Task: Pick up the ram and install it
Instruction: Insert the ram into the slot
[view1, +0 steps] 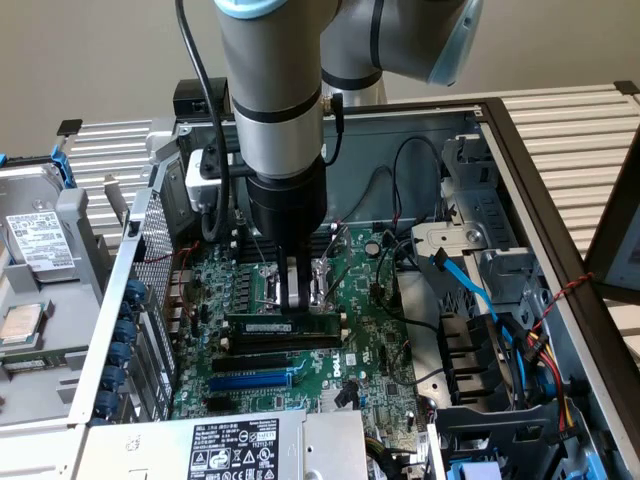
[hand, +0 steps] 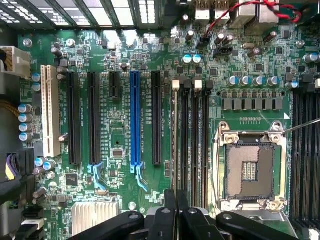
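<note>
Nearest in the exterior view, at the front of the open computer case (view1: 410, 125): grey metal box (view1: 335, 445) with white label stickers. Just beyond it, green motherboard (view1: 370, 350), flat on the case floor.

On the board, first the blue expansion slot (view1: 250, 380), then a black slot (view1: 255, 361) parallel beside it. Next back, the ram (view1: 262, 326): standing on its long edge, lengthwise in line with the black slots, small white label toward the camera. Cannot tell whether fully seated or only resting on its slot.

At mid-length, by its top edge, the gripper (view1: 297, 305), pointing straight down, fingers closed, not holding the stick. Same from the wrist view: gripper (hand: 175, 199) closed over the ram (hand: 173, 140), seen edge-on as a thin line running away from the fingertips. Lies between a black expansion slot (hand: 156, 120) and the neighbouring memory slots (hand: 186, 135), with the CPU socket (hand: 249, 170) beyond those.

Toward the exterior view's right, blue and black cables (view1: 480, 300) beside the drive bays. Toward the exterior view's left, outside the case, a drive (view1: 35, 240) with a white label. Farthest back: grey rear wall of the case, and the arm (view1: 275, 90) rising above it out of frame.
</note>
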